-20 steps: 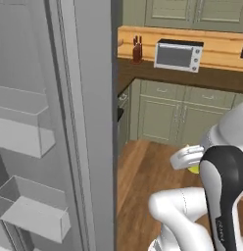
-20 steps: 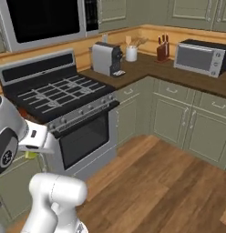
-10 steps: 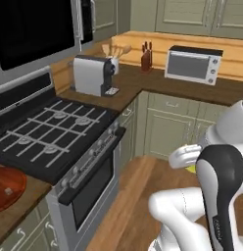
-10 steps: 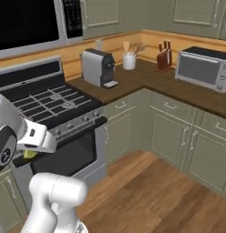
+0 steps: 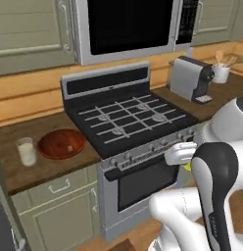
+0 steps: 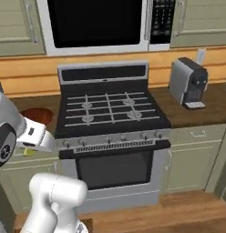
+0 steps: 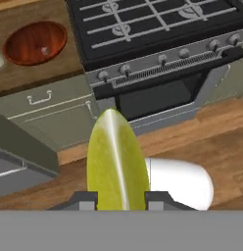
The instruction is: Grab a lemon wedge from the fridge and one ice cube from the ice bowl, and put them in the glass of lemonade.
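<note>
Holding the lemon wedge (image 7: 116,162) in front of the stove, with the pincer (image 7: 121,200) closed partway on it.

In the hand view the yellow wedge stands upright between the two dark finger tips (image 7: 86,201), pinched on both sides, above the wooden floor (image 7: 211,142) before the oven door (image 7: 157,95). In the left base view a sliver of yellow shows at the end of the arm, just under the white wrist; in the right base view a yellow bit peeks out below the wrist at the left edge. The ice bowl (image 5: 60,143) sits on the wooden worktop (image 5: 40,169) left of the gas stove (image 5: 131,120), and the glass of lemonade (image 5: 26,151) stands just beside the bowl on its left. A grey coffee machine (image 5: 191,78) stands on the worktop right of the stove, and a microwave (image 5: 128,27) hangs above the burners.
</note>
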